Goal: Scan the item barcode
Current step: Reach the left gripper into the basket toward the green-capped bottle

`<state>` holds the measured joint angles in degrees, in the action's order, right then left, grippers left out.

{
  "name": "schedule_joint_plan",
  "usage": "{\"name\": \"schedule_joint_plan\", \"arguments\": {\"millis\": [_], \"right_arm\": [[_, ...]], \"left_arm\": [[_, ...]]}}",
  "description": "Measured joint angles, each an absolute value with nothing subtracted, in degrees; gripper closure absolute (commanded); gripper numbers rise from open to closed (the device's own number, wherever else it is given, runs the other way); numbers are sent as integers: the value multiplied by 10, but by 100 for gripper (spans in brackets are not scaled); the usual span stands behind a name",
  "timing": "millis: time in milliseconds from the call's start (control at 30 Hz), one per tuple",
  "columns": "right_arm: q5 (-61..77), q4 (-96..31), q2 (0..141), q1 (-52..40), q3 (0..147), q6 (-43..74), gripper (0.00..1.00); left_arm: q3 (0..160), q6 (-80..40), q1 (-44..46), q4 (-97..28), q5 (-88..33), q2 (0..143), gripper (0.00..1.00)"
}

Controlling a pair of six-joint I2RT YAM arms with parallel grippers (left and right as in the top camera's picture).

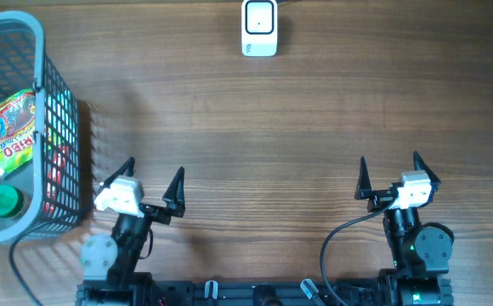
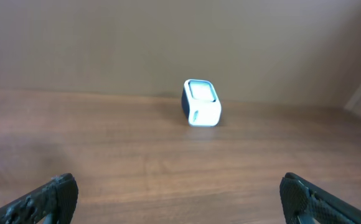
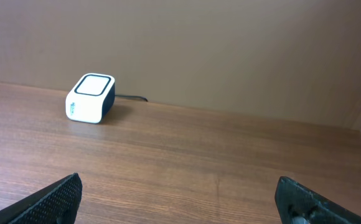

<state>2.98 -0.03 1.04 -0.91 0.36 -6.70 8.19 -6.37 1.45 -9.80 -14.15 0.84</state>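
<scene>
Candy bag lies in the basket at the frame's left; I judge it light, soft, crinkly, likely slippery, so I'd pinch its edge. My left tool and right tool gape wide, holding nothing.

The surface is brown wood with a fine grain, and the scanner far ahead of both hands is white with dark sides. The left hand and the right hand each have black fingers on a white body. Beside the left hand, on its outer side, the basket is grey-blue mesh, holding a packet printed green, red and yellow and a green cap.
</scene>
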Motion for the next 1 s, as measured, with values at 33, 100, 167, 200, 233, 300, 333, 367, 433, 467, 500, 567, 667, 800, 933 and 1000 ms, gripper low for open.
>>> {"name": "schedule_joint_plan", "arguments": {"millis": [33,100,167,200,233,300,333,367,433,467,500,567,667,800,933,1000], "right_arm": [[30,0,10,-9,4,-67,0],[30,0,10,-9,4,-67,0],[30,0,10,-9,4,-67,0],[30,-1,10,-9,4,-67,0],[30,0,10,-9,4,-67,0],[30,0,10,-9,4,-67,0],[30,0,10,-9,4,-67,0],[30,0,10,-9,4,-67,0],[30,-1,10,-9,4,-67,0],[30,-1,10,-9,4,-67,0],[30,0,10,-9,4,-67,0],[30,0,10,-9,4,-67,0],[30,0,10,-9,4,-67,0],[30,-1,10,-9,4,-67,0],[30,-1,10,-9,4,-67,0],[30,-1,10,-9,4,-67,0]], "left_arm": [[99,-64,15,-109,-145,9,0],[130,-64,15,-134,-148,11,0],[161,-64,15,-161,-149,24,0],[175,-64,15,-178,-150,35,0],[185,-64,15,-184,-150,47,0],[209,-64,15,-198,-150,77,0],[223,-64,15,-205,-150,98,0],[238,-64,15,-209,-150,123,0],[264,-64,15,-212,-150,169,0],[276,-64,15,-215,-150,189,0],[289,-64,15,-220,-150,210,0],[326,-64,15,-233,-155,265,0],[381,-64,15,-259,-186,336,0],[406,-64,15,-264,-220,380,0],[406,-64,15,-277,-236,396,0],[406,-64,15,-281,-238,398,0]]}}
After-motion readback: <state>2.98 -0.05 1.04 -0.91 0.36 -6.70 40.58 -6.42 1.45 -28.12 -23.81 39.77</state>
